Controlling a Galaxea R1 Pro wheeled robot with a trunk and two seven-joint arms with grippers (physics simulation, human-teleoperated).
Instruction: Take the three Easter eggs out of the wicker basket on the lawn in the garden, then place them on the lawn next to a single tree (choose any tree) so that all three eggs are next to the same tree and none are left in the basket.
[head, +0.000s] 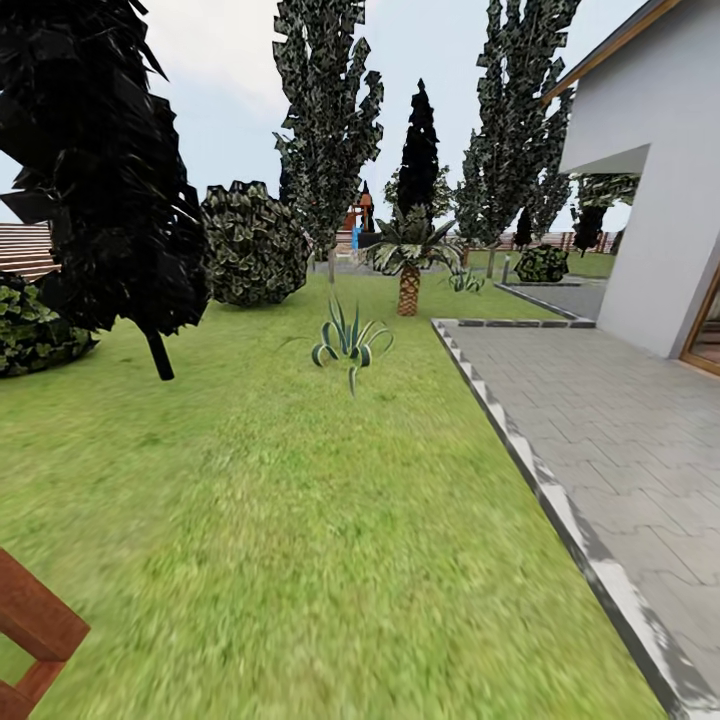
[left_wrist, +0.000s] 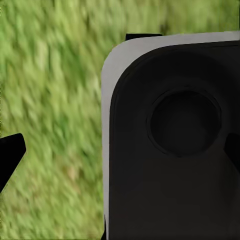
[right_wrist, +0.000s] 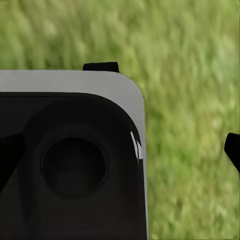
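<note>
Robot in transit over lawn (head: 300, 520); eggs, basket unseen, so no progress evident; tree (head: 330, 120) ahead beyond the lawn; claw state on either arm: cannot tell.

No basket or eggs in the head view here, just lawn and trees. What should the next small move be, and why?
Probably turn the base or head to scan for the basket: the head view holds lawn, a small palm, a spiky plant and paving, while both wrist views face blurred grass.

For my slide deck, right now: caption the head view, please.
Garden lawn beside a paved path, spiky plant and short palm ahead, trees beyond.
</note>
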